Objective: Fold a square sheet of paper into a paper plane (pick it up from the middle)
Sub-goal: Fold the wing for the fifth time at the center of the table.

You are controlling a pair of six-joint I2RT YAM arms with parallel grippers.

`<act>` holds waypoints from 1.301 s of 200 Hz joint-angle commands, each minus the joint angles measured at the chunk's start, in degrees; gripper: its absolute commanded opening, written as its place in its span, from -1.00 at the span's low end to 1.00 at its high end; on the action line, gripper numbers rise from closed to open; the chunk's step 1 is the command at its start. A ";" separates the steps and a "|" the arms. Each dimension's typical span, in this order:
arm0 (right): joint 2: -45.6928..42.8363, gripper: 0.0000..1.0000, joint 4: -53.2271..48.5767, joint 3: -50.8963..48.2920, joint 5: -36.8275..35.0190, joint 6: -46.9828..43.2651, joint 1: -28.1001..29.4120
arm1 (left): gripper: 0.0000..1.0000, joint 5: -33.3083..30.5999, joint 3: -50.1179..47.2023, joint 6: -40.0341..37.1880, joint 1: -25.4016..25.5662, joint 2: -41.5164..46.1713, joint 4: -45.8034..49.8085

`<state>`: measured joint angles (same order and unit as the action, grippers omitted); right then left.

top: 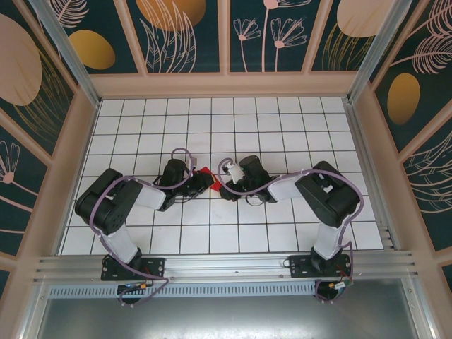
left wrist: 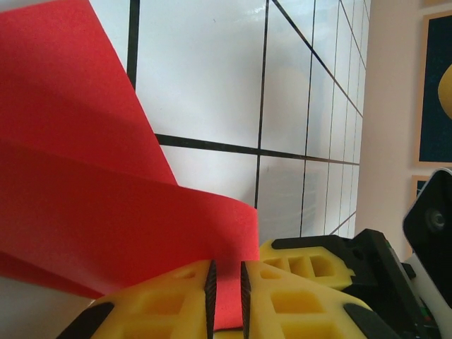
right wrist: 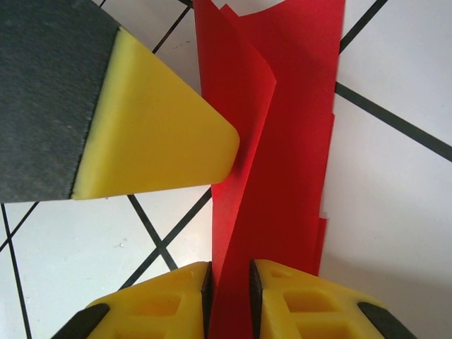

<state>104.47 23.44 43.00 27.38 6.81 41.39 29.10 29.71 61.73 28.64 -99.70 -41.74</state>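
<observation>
1. The left gripper (left wrist: 226, 286) is clenched on the red paper sheet (left wrist: 106, 198). Its jaws are nearly together, with a thin edge of the sheet pinched between them.
2. The right gripper (right wrist: 229, 286) is still closing on the sheet, at the near end of a narrow, layered strip that runs away from the jaws.
3. In the right wrist view, a yellow finger that appears to belong to the left gripper meets the strip's loose side flap.
4. The sheet sits at mid-table between the two grippers, over the white gridded tabletop (top: 282, 127). It is already folded into several layers, one of them bowing upward in a soft curve. Whether any part rests on the tabletop cannot be told.
5. The paper looks featherlight, thin and limp. It should bend under its own weight, crease at the slightest squeeze, and likely tear if the grippers pull apart.
6. The safest hold appears to be on a folded edge near the middle, where the stacked layers are stiffest, rather than on a loose single flap.
7. The left arm (top: 113, 205) and right arm (top: 328, 194) mirror each other in the overhead view. Their elbows are out to the sides, their forearms angle inward, and their wrists nearly face each other at the centre.
</observation>
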 commanded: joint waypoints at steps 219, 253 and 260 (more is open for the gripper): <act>5.98 -1.00 11.65 1.02 19.54 18.41 -2.54 | -0.53 -1.48 -7.09 -4.46 0.19 12.59 2.23; 7.67 -1.00 10.35 1.99 20.38 18.77 -2.45 | -0.54 -1.05 -7.99 -4.10 0.22 11.67 1.07; 7.92 -1.00 10.31 2.05 20.40 18.77 -2.45 | -0.54 -1.04 -8.17 -3.91 0.19 11.40 0.72</act>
<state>110.93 33.04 43.99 45.47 24.58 39.07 27.03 22.46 57.89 28.64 -88.01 -37.50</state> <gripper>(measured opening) 0.054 0.232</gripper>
